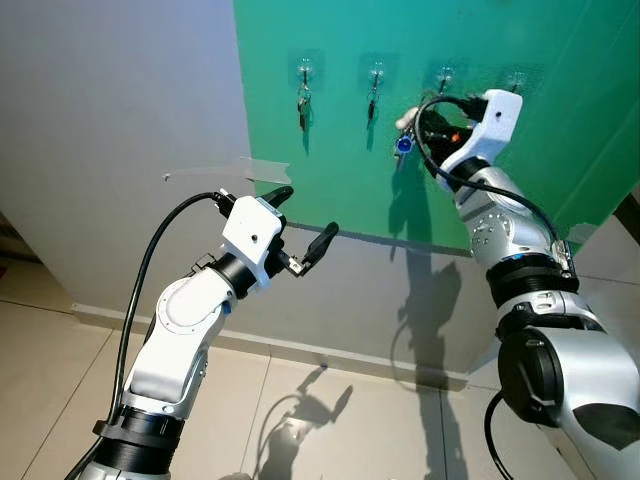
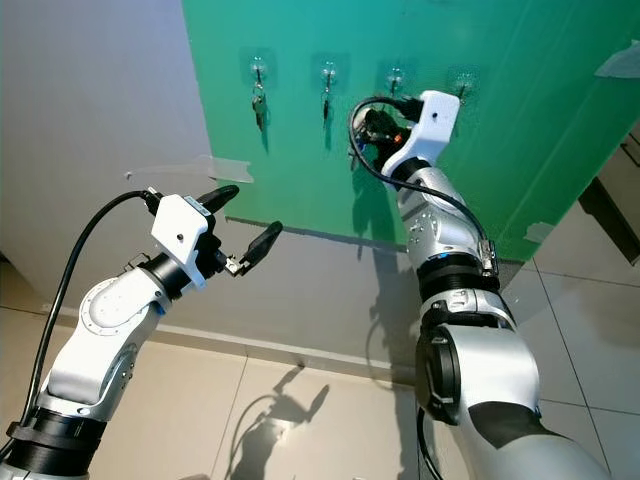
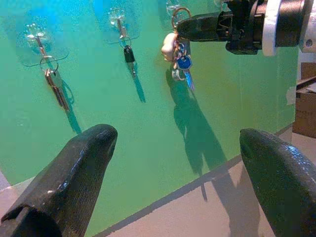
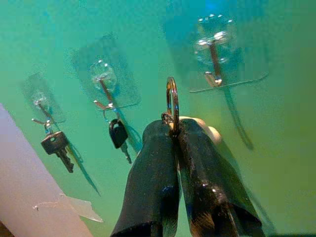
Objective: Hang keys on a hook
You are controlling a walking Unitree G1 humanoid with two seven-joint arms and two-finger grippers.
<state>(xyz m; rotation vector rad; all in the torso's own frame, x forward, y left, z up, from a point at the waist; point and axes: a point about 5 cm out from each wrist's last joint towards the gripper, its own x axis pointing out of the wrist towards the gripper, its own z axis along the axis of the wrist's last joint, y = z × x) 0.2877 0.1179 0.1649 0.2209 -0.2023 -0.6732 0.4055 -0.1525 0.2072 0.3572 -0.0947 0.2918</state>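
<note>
A green board (image 1: 330,160) on the wall carries several clear stick-on hooks. The two leftmost hold keys: a silver set (image 1: 303,104) and a black-headed key (image 1: 372,103). My right gripper (image 4: 173,129) is raised against the board and shut on the ring (image 4: 172,101) of a key bunch (image 1: 404,143) with a blue key (image 3: 184,64). The ring sits just below and beside the third hook (image 4: 213,55), apart from it. A fourth hook (image 1: 516,80) is bare. My left gripper (image 1: 305,220) hovers open and empty, lower left, off the board.
Grey wall (image 1: 120,100) lies left of and below the board, with a strip of clear tape (image 1: 215,172) across the board's edge. Tiled floor (image 1: 330,420) runs under the skirting. A cardboard box (image 3: 306,98) stands at the board's right.
</note>
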